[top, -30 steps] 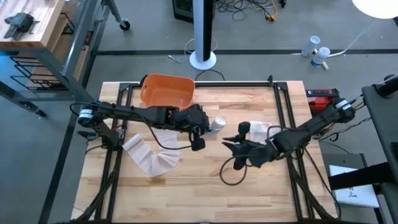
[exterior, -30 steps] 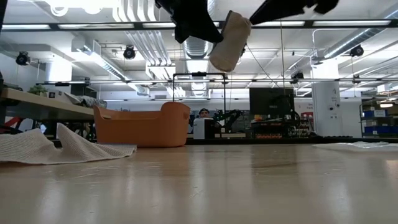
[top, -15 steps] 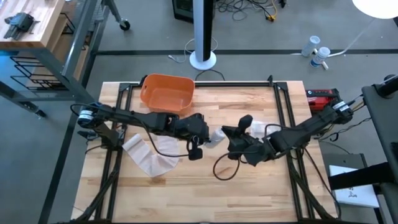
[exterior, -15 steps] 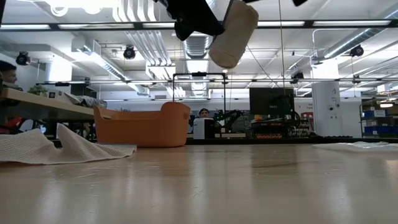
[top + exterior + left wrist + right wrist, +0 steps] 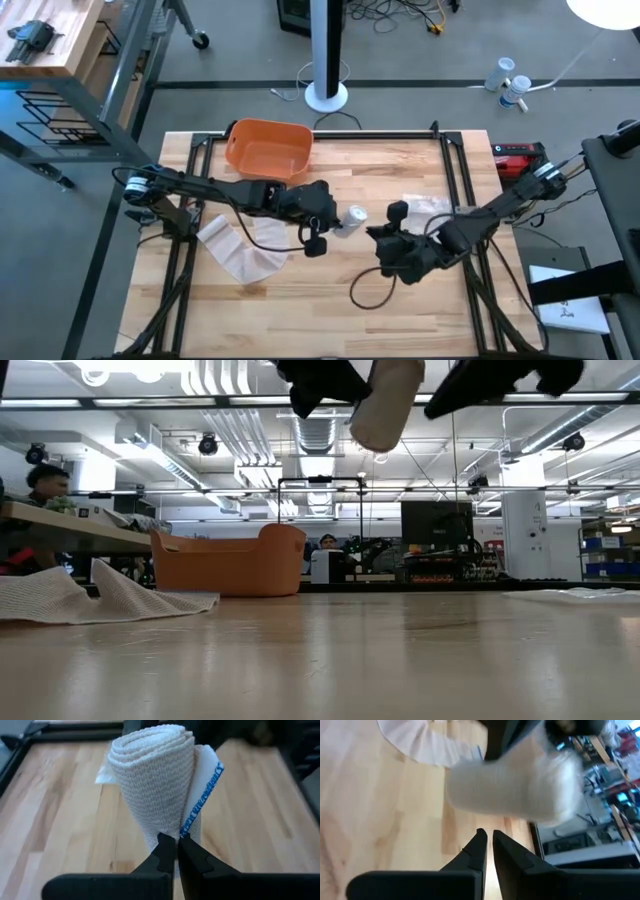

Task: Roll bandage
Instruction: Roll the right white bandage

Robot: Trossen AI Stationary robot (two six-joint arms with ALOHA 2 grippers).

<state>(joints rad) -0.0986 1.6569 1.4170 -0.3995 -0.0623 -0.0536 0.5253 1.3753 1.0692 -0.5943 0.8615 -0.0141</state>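
My left hand (image 5: 177, 851) is pinched shut on the rolled bandage (image 5: 159, 795), holding it clear of the worktop (image 5: 330, 290) near the middle, as the low view shows; a blue-printed edge runs down the roll, but I can't read any lettering on it. My right hand (image 5: 488, 849) sits just beside the roll with its fingers nearly closed and nothing between them. An unrolled strip of bandage (image 5: 240, 252) lies on the left side, and an orange basket (image 5: 267, 147) sits at the back.
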